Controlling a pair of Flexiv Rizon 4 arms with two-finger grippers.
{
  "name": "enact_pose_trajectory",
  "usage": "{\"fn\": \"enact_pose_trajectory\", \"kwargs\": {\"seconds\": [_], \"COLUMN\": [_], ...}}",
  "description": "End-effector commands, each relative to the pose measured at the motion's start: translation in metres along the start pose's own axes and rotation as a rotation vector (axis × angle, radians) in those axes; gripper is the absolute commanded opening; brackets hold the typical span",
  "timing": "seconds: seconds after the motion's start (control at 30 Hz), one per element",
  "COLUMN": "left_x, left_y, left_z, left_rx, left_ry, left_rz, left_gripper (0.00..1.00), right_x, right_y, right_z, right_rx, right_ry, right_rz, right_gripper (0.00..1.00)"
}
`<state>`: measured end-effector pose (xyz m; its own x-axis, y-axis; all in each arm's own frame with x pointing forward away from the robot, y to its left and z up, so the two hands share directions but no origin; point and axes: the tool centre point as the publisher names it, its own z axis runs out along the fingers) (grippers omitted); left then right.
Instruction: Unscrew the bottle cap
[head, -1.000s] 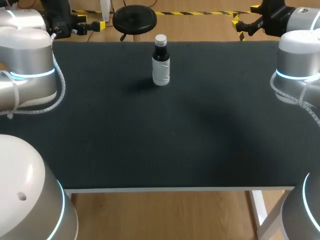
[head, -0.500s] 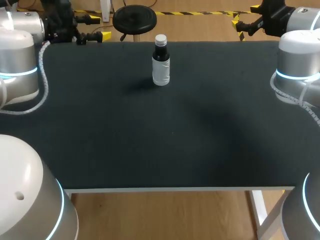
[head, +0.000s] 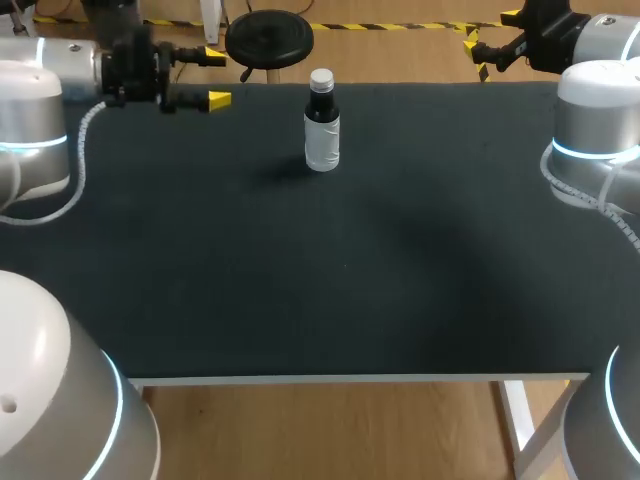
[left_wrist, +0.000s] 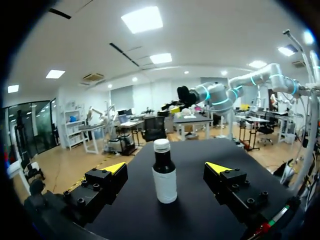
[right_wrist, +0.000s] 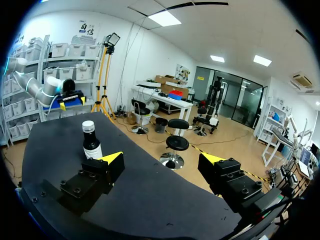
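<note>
A small dark bottle with a white label and a white cap stands upright at the far middle of the black table. My left gripper hovers at the far left, level with the bottle and pointing at it, fingers open and empty. In the left wrist view the bottle stands a way ahead, centred between the spread yellow tips of the left gripper. My right gripper sits open beyond the far right corner. From the right gripper the bottle is far ahead, off to one side.
The table carries only the bottle. The grey bodies of both arms stand along the table's left and right sides. Wide open table surface lies between the bottle and the near edge.
My left gripper has travelled right along the far edge, closing in on the bottle, and stayed open. The right arm and the bottle have not moved.
</note>
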<state>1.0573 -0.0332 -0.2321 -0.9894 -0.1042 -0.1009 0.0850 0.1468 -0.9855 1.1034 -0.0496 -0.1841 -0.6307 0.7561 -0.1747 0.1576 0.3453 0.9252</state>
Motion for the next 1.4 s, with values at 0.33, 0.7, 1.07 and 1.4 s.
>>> {"fn": "enact_pose_trajectory", "kwargs": {"seconds": [0.33,0.7,1.07,1.4], "left_x": [-0.017,-0.021,-0.024,-0.021], "left_y": [0.019,0.028,0.029,0.031], "left_z": [0.041,0.081,0.103,0.116], "left_rx": [0.201,0.178,0.179,0.179], "left_ry": [0.391,0.427,0.45,0.474], "left_rz": [-0.013,-0.065,-0.085,-0.103], "left_gripper": [1.0,1.0,1.0,1.0], "right_x": [0.0,0.0,0.0,0.0], "right_y": [-0.001,-0.001,-0.001,-0.001], "right_z": [0.0,0.0,0.0,0.0], "right_rx": [-0.002,-0.002,-0.002,-0.002], "right_ry": [0.001,0.001,0.001,0.001], "right_rz": [0.0,0.0,0.0,0.0], "right_gripper": [1.0,1.0,1.0,1.0]}}
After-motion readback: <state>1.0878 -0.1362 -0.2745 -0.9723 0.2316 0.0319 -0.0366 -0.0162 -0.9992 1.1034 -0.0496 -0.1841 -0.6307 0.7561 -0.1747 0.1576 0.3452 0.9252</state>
